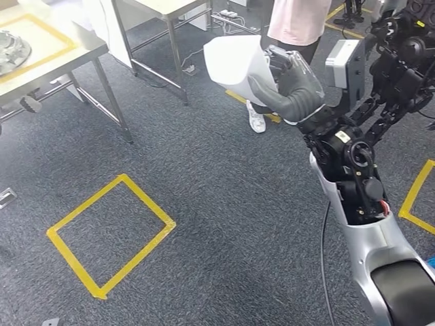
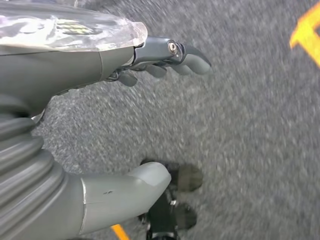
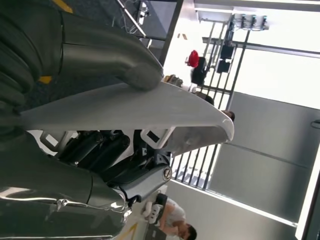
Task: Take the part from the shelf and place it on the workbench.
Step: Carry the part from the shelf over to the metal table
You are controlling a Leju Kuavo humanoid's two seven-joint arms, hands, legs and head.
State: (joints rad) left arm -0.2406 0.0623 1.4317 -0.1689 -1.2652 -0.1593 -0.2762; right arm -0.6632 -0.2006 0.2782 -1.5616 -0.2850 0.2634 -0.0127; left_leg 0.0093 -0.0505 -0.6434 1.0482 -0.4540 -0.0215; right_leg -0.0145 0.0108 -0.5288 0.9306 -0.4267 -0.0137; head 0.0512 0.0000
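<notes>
- Right hand (image 1: pixel 292 85): raised over the carpet, thumb and fingers clamped on the white part (image 1: pixel 233 60). In the right wrist view the thumb (image 3: pixel 113 55) lies across one face of the part (image 3: pixel 151 112) and the dark fingers (image 3: pixel 98 152) press the other.
- Part: carried in the air, well apart from the workbench (image 1: pixel 77 47) at the far left; not yet placed.
- Left hand (image 2: pixel 166 57): hangs toward the floor, fingers nearly straight, thumb spread wide, holding nothing.
- Risk, slip: the part looks thin and smooth, and much of it sticks out beyond the grip. Jolts from walking could likely tilt or loosen it.
- Risk, collision: a person (image 1: pixel 298 27) stands just beyond the raised hand, and table legs (image 1: pixel 110 95) lie along the way to the bench. A wide swing of the arm could strike either.
- Risk, placement: the taped area on the bench already holds a metal piece (image 1: pixel 10 51). Setting the part down carelessly could knock it or leave the part overhanging the edge.
</notes>
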